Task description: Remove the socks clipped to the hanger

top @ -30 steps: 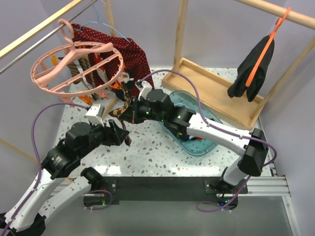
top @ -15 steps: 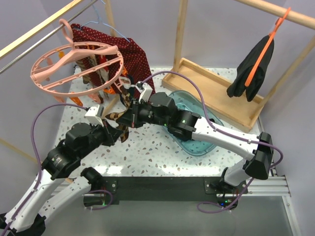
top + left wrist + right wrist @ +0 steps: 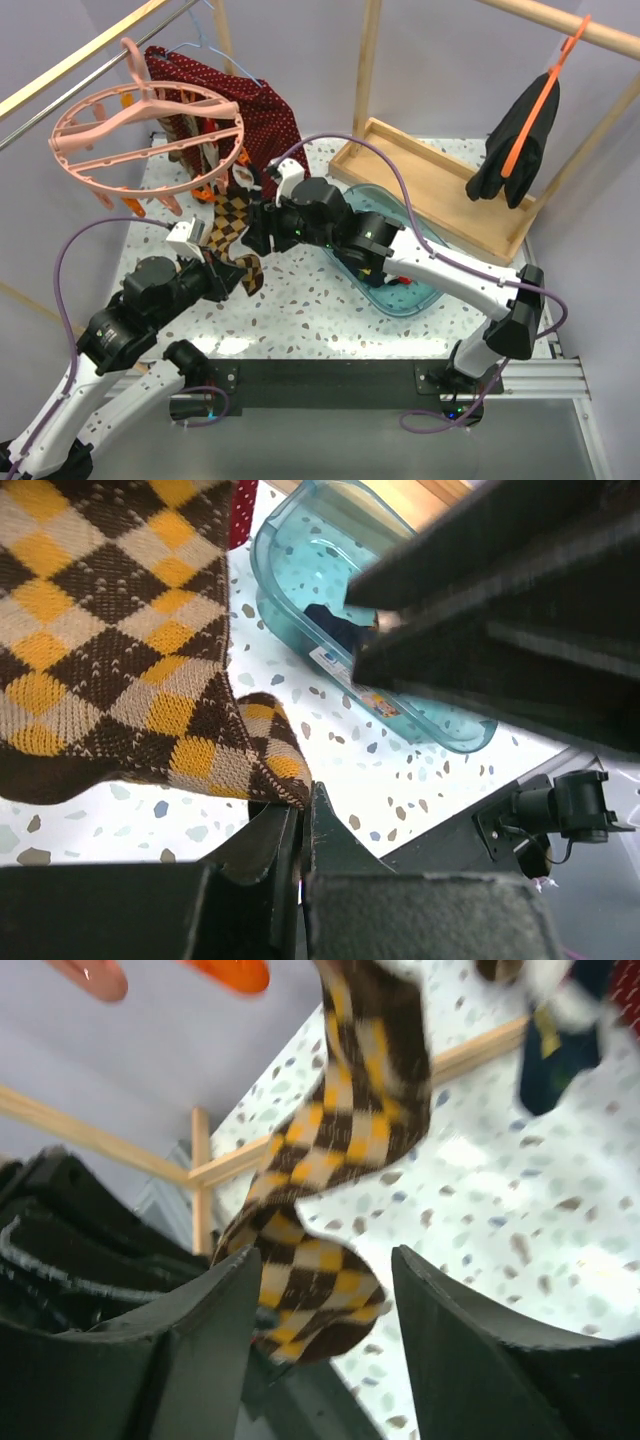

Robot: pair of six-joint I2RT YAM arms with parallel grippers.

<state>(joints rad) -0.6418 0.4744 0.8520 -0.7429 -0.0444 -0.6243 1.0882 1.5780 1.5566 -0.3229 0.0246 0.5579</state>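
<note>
- From above, the left gripper point(image 3: 235, 275) is closed on the lower end of a brown-and-yellow argyle sock point(image 3: 228, 222). The sock hangs from the near edge of the round pink hanger point(image 3: 150, 113) at upper left.
- The right gripper point(image 3: 262, 228) sits just beside the sock's upper part; its jaws are hard to read here.
- A teal bin point(image 3: 420, 300) lies on the table under the right arm, with dark cloth point(image 3: 395, 280) inside.
- In the left wrist view, the left gripper point(image 3: 300, 815) has its jaws pressed together, pinching the bottom hem of the argyle sock point(image 3: 110, 650).
- The teal bin point(image 3: 420, 710) lies beyond and holds a dark navy item point(image 3: 335, 625).
- In the right wrist view, the right gripper point(image 3: 325, 1310) has its jaws well apart and clamps nothing. The argyle sock point(image 3: 340, 1130) hangs in the gap between them.
- A navy sock point(image 3: 548, 1055) hangs at upper right and an orange clip point(image 3: 235, 972) shows at the top.
</note>
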